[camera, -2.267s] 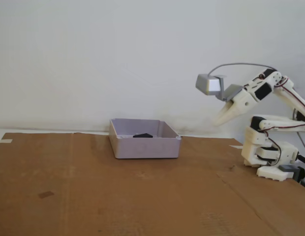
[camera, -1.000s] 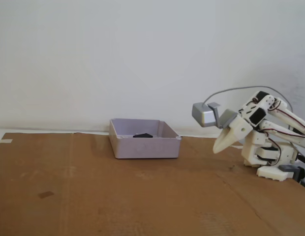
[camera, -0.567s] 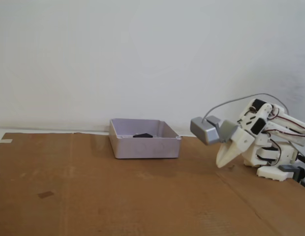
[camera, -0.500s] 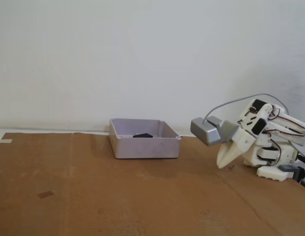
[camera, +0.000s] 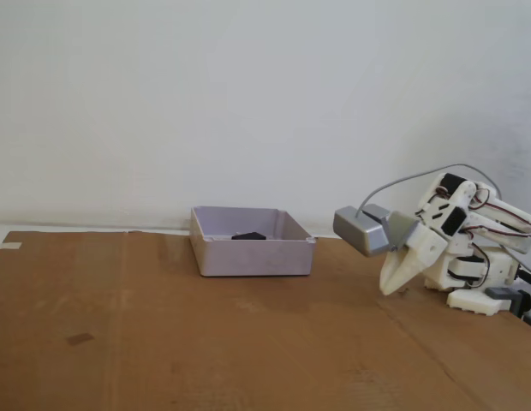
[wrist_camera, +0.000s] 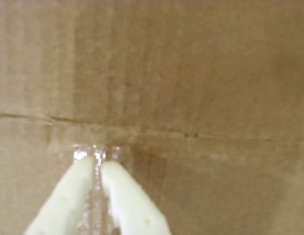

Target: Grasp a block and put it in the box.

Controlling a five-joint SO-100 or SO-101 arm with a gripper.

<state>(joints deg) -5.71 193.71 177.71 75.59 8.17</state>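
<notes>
My tool (camera: 387,289) hangs low by the arm's base, fingers pressed together on nothing, tips near the cardboard-covered bench (camera: 205,342); the block (camera: 247,235) lies in the box (camera: 248,255); it looks light, rigid, best pinched across flat faces; since half a second ago, barely any shift.

The fixed view faces the wall across the cardboard (camera: 205,342); the wrist view looks closely down on it.

White wall (camera: 248,94) — brown cardboard (camera: 163,342)
</notes>
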